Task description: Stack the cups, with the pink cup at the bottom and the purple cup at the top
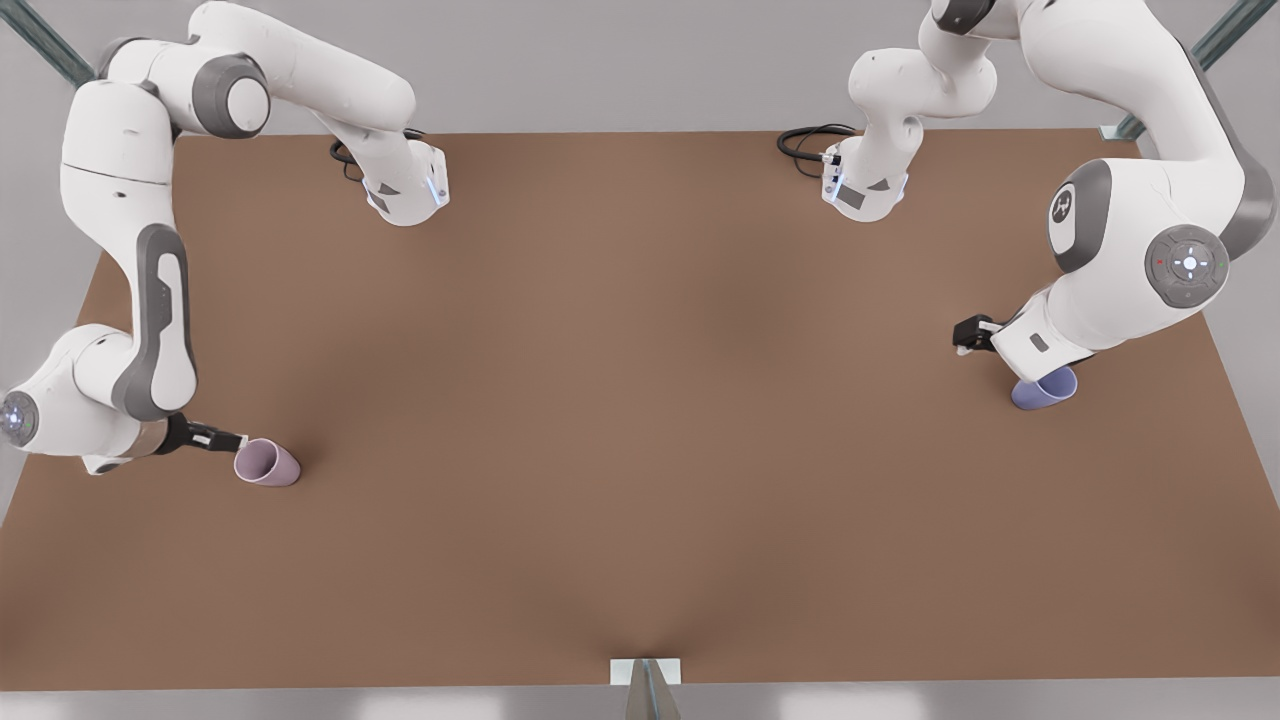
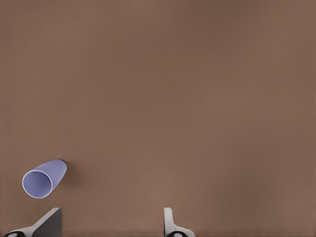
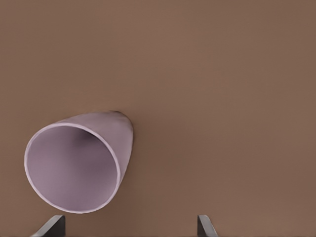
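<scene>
- Front view: brown table (image 1: 640, 450), two arms, two cups. The pink cup (image 1: 267, 463) stands near the front view's left edge; the purple cup (image 1: 1045, 388) stands near the front view's right edge, well apart from it.
- Front view: the right gripper (image 1: 228, 440) reaches in low, tip just beside the pink cup's rim. The left gripper (image 1: 972, 338) hangs above and beside the purple cup, partly hidden by its own wrist.
- Left wrist view: the purple cup (image 2: 43, 178) is upright, mouth open to the camera, off to one side of the spread fingers (image 2: 169, 219). Nothing is between them; no contact.
- Right wrist view: the pink cup (image 3: 79, 162) is close and large, mouth open, nearer one of the fingertips (image 3: 52, 226). The fingers are spread and hold nothing.
- Judgement: both arms are approaching; no grasp has been made.
- To do it well: centre each gripper over its cup's wall before closing, since both cups sit off-centre. Grip the purple cup near its rim so the base is free to drop into the pink.
- Count: one pink cup, one purple cup, two grippers.
</scene>
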You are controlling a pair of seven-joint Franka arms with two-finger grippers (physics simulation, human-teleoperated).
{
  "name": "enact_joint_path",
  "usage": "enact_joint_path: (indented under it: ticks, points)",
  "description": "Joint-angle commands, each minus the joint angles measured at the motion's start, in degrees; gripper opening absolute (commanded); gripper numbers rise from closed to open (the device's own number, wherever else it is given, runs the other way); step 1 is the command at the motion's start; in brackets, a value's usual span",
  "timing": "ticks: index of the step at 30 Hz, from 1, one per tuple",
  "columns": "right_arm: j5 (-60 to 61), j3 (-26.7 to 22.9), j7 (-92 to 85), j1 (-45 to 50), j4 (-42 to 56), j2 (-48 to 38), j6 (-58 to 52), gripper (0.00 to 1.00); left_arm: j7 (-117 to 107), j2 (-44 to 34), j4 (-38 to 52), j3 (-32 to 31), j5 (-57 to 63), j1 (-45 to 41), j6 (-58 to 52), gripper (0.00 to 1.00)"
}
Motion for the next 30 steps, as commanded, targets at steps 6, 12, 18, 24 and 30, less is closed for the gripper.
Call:
enact_joint_path:
  ticks: [6,12,18,24,30]
  points:
    - [-0.3,0.0,-17.7,0.3,-0.8,2.4,7.9,1.00,0.9,-0.2,0.0,0.0,0.0,0.1,-0.4,1.00]
    - [-1.8,0.0,-17.5,0.7,-0.3,3.4,8.7,0.27,0.9,-0.7,0.1,0.3,0.2,0.1,-3.1,1.00]
    - [-1.8,0.4,-17.5,0.9,0.1,3.6,7.9,0.21,1.0,-0.8,0.5,0.2,0.0,0.1,-3.7,1.00]
    - [-1.2,0.7,-17.2,5.6,4.5,2.7,4.0,0.21,0.9,-0.7,0.5,0.2,0.0,0.1,-3.5,1.00]
    - [-1.1,3.2,-0.6,17.7,7.9,0.2,-1.6,0.21,0.9,-0.5,0.5,0.2,0.0,0.1,-3.6,1.00]
